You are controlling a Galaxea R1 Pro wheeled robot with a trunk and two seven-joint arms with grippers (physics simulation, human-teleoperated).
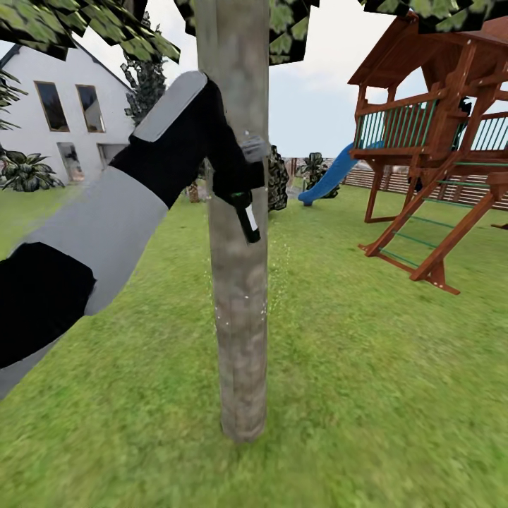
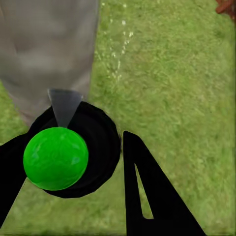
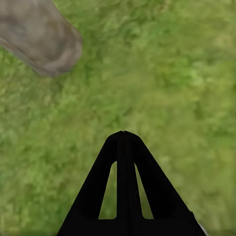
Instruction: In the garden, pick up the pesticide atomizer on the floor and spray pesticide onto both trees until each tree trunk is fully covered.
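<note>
Upper left of the head view: white house [image 1: 63,106] behind the grass lawn [image 1: 381,367]. Lower left to centre: left arm [image 1: 106,226] in grey and black, reaching diagonally up toward the trunk. At frame centre, left tool [image 1: 236,180] clamped on the pesticide atomizer [image 1: 247,212], black body hanging down with a white mark, grey nozzle against the tree trunk [image 1: 240,317]. Trunk upright through the middle of the frame, mottled grey-brown, rooted in grass at lower centre. Fine white specks of pesticide [image 1: 271,282] just right of the trunk, over the grass. Blocky green leaves [image 1: 106,32] along the top edge. Right of centre, blue slide [image 1: 328,176]; far right, brown wooden play tower [image 1: 437,141] with green railings.

Left wrist view: trunk [image 2: 46,49] at upper left, atomizer [image 2: 73,147] at lower left with a round green top and grey nozzle aimed at the trunk, gripped between black fingers [image 2: 152,196]; white droplets [image 2: 118,54] at upper centre.

Right wrist view: trunk base [image 3: 42,42] at upper left, grass elsewhere; right tool [image 3: 123,135] at lower centre, fingers pressed together, holding nothing.
</note>
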